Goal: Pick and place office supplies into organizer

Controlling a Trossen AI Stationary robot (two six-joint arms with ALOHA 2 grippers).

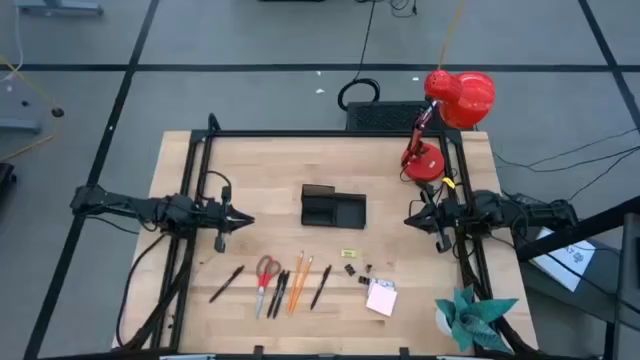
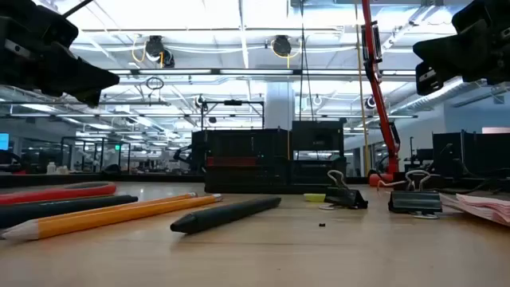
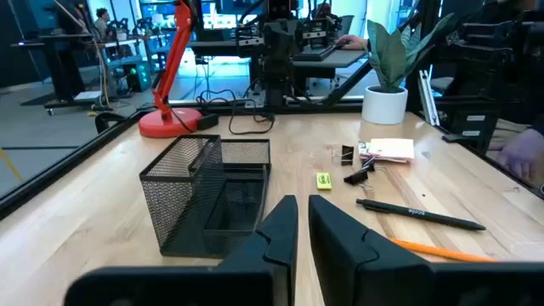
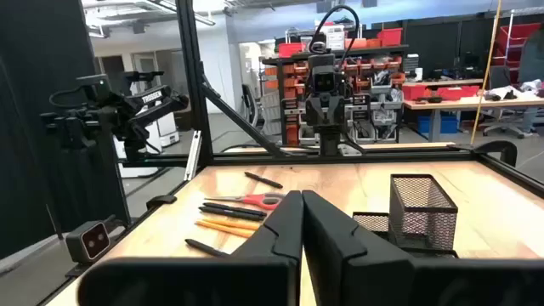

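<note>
The black mesh organizer (image 1: 333, 208) stands at the table's middle. Nearer the front edge lie red-handled scissors (image 1: 265, 275), orange pencils (image 1: 298, 280), four black pens (image 1: 226, 283) (image 1: 321, 285), small black clips (image 1: 358, 272), a yellow piece (image 1: 349, 254) and a pink sticky-note pad (image 1: 381, 297). My left gripper (image 1: 245, 218) hovers left of the organizer, pointing at it, fingers nearly together and holding nothing (image 3: 302, 212). My right gripper (image 1: 410, 218) hovers right of the organizer, shut and holding nothing (image 4: 302, 208).
A red desk lamp (image 1: 445, 120) stands at the far right corner beside a black ribbed box (image 1: 385, 115). A teal paper plant (image 1: 470, 315) in a white pot sits at the near right corner. A black frame (image 1: 320, 134) runs along the table's far and side edges.
</note>
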